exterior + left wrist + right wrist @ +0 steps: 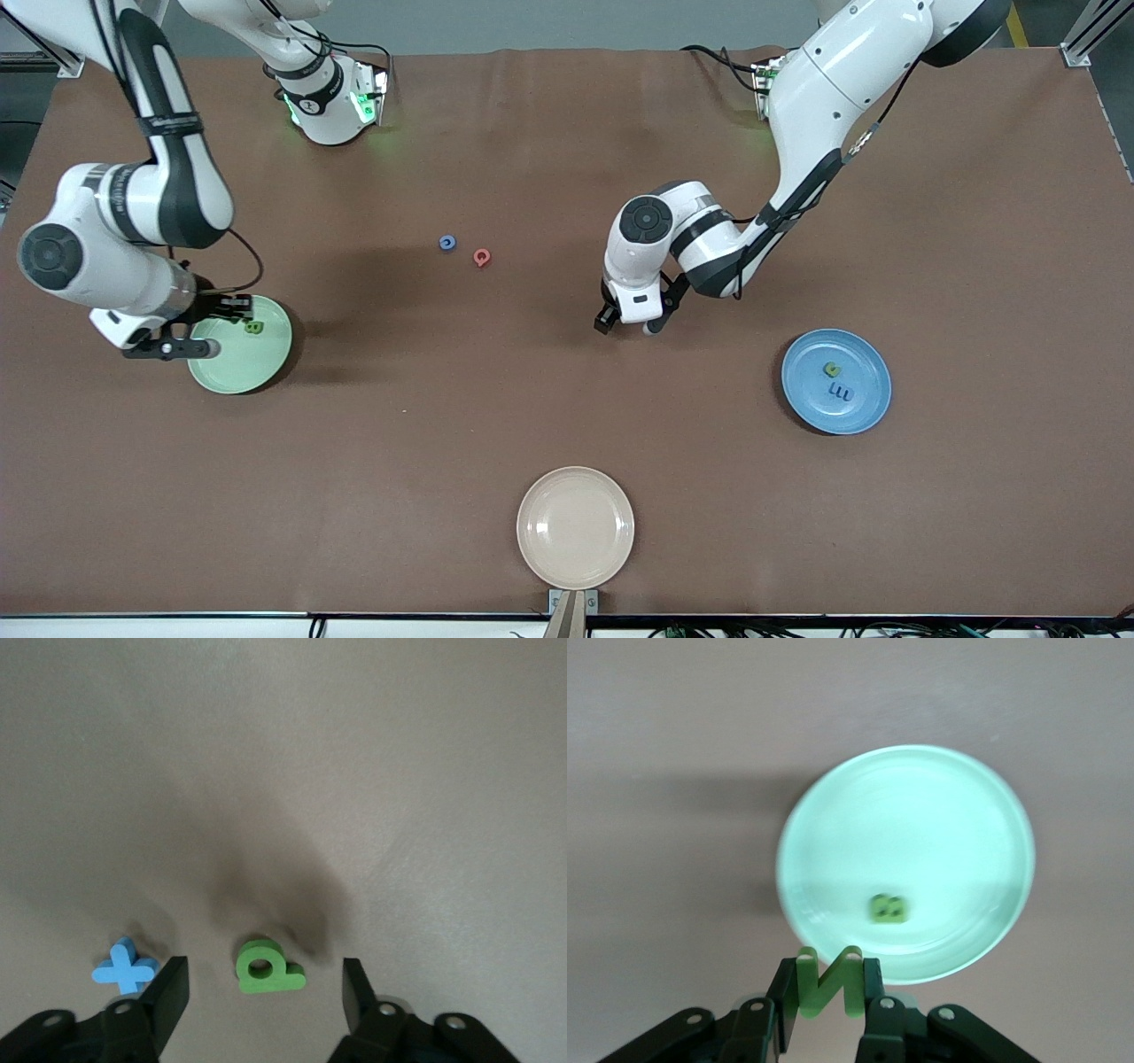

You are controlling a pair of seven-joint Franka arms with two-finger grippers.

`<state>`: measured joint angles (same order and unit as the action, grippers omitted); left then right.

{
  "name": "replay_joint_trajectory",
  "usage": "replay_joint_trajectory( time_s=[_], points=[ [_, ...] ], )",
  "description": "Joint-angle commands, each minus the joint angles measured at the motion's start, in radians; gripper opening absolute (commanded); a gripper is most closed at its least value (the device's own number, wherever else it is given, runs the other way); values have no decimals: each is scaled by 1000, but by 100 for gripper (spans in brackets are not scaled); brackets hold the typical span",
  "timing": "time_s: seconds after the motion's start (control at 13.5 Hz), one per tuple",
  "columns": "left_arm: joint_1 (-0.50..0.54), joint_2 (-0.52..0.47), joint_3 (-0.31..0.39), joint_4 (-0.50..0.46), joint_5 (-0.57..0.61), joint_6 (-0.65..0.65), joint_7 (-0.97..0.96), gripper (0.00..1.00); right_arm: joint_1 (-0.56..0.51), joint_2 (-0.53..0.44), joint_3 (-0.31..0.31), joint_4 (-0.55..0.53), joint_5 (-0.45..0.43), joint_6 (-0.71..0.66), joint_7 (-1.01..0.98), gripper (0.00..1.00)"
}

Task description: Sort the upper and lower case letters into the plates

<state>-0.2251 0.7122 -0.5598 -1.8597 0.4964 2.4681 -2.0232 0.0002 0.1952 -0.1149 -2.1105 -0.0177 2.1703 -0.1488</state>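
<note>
- Right gripper [197, 346]: over the edge of the mint green plate [266, 368] at the right arm's end of the table. The right wrist view shows its fingers [785, 992] clamped on a green letter N [827, 981], which stands upright between them, just above the plate's rim.
- Mint green plate: holds one green letter B [254, 327], lying flat on the part of the plate farther from the front camera; the same piece appears in the right wrist view [889, 908].
- Blue letter [447, 242] and red letter [481, 258]: both lie on the brown table [532, 425] near its middle, just beside each other and apart. The red one is slightly nearer to the front camera and toward the left arm's end.
- Cream-beige plate [576, 528]: sits at the table edge nearest to the front camera.
- Left gripper [631, 326]: low over the bare table, between the middle letters and the blue plate [864, 403]. In the left wrist view its fingers [168, 992] stand apart on either side of a green letter [266, 967] with a round hole, which lies flat on the table; neither finger touches it.
- Blue cross-shaped letter [126, 966]: lies flat on the table just outside one finger of the left gripper, seen only in the left wrist view.
- Blue plate: toward the left arm's end of the table. It holds a green letter [832, 369] and, nearer to the front camera, a dark blue letter E [840, 391]; the two lie close together.
</note>
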Motion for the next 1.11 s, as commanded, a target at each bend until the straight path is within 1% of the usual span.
replay_joint_trajectory(
  time_s=[0.0,0.15,0.3,0.37,0.44,0.52,0.59,0.81,0.89,1.04],
  points=[
    [-13,29,6,17,48,9,-23,70,-52,45,26,-32,-14,104,-47,15],
    [-13,30,6,21,50,9,-25,68,-55,99,26,-36,-10,161,-52,15],
    [-13,30,6,21,50,9,-26,61,-52,125,29,-36,-5,174,-49,15],
    [-13,32,6,21,51,9,-26,58,-46,142,31,-36,16,186,-49,15],
    [-13,33,6,21,50,9,-26,54,-42,159,31,-36,56,203,-51,15],
    [-13,39,6,21,50,9,-26,47,-37,174,31,-36,65,218,-51,15],
    [-13,41,6,22,51,9,-25,38,-35,188,31,-34,65,235,-51,15],
    [-10,41,8,36,51,9,-20,4,-37,239,31,-34,65,302,-51,16],
    [3,35,8,46,51,8,-15,1,-37,247,31,-32,67,313,-49,17],
    [22,0,9,65,51,-3,-23,0,-37,253,31,-34,67,316,-49,17]
  ],
)
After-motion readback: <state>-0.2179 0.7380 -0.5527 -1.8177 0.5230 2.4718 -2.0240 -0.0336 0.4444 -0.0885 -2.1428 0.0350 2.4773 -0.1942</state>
